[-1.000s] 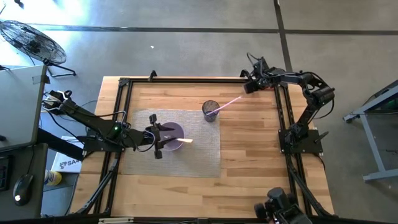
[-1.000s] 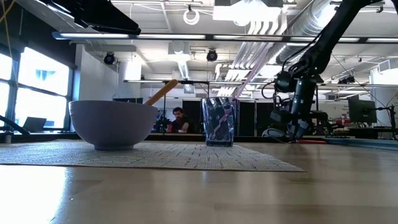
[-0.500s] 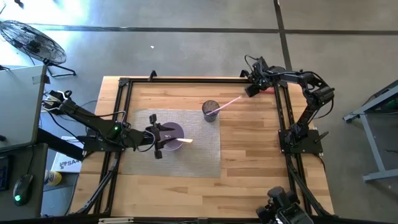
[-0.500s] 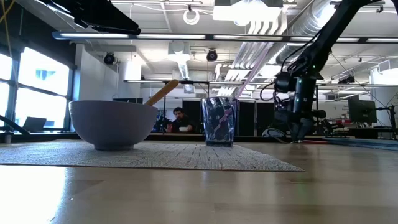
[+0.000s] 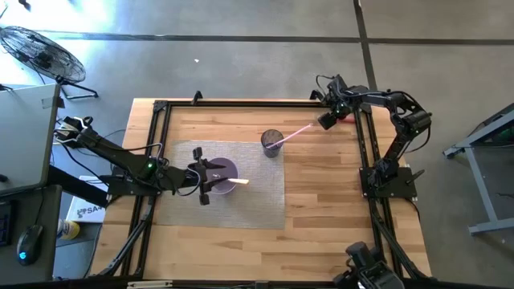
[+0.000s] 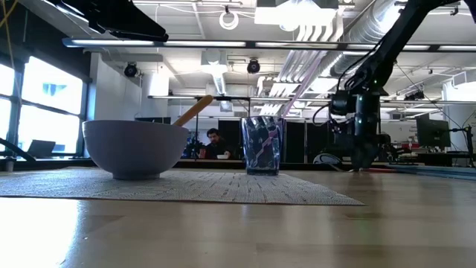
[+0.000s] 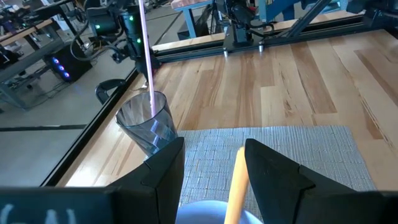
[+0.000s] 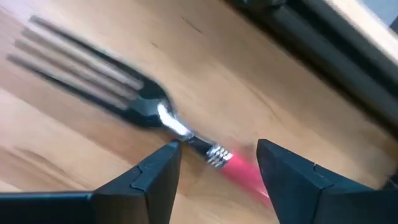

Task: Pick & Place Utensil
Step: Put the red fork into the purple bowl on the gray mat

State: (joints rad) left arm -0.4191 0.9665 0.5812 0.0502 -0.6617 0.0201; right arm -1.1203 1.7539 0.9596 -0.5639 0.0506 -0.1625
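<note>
Since the earlier frames my right gripper has slid a little nearer to the cup, low over the wood. Its fingers stand apart over a red-handled fork lying flat. My left gripper, also spread, hovers over the bowl beside the cup.

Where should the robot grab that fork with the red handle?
Probably at the neck of the fork, where metal meets red handle, coming straight down. It lies flat on the table, and the open right gripper already straddles that spot.
</note>
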